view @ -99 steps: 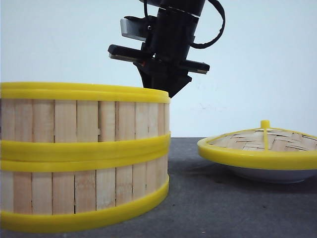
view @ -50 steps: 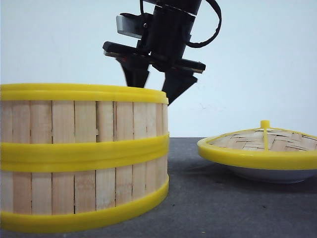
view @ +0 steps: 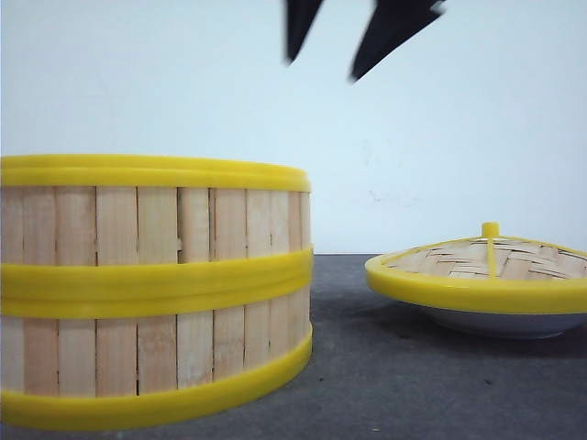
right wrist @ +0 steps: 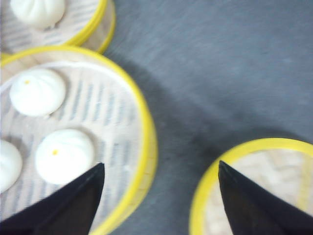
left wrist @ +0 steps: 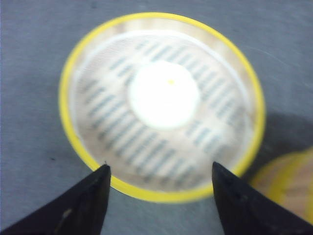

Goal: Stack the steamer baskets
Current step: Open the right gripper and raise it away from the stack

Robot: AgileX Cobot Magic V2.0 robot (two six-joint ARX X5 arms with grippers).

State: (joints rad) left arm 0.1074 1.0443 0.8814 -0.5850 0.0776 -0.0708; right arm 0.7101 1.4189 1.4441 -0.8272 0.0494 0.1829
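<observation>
Two steamer baskets stand stacked at the left, the upper one point(view: 156, 215) on the lower one point(view: 156, 348). In the right wrist view the top basket point(right wrist: 122, 122) holds white buns point(right wrist: 63, 155), and a third steamer basket point(right wrist: 93, 27) with a bun lies beyond it. My right gripper point(right wrist: 159, 169) is open and empty, high over the gap between the stack and the lid; only its black tips point(view: 328, 53) show in the front view. My left gripper point(left wrist: 159, 171) hangs open above the single basket point(left wrist: 102, 117), which holds one bun point(left wrist: 164, 95).
A domed woven lid point(view: 486, 266) with a yellow rim rests on a white plate point(view: 514, 323) at the right; the right wrist view also shows the lid point(right wrist: 264, 186). A blurred yellow-rimmed piece point(left wrist: 293, 186) sits beside the single basket. Grey table surface lies between stack and lid.
The gripper at the stack's top rim opened its fingers, then rose until only its tips show at the top of the front view. The stack and lid stayed put.
</observation>
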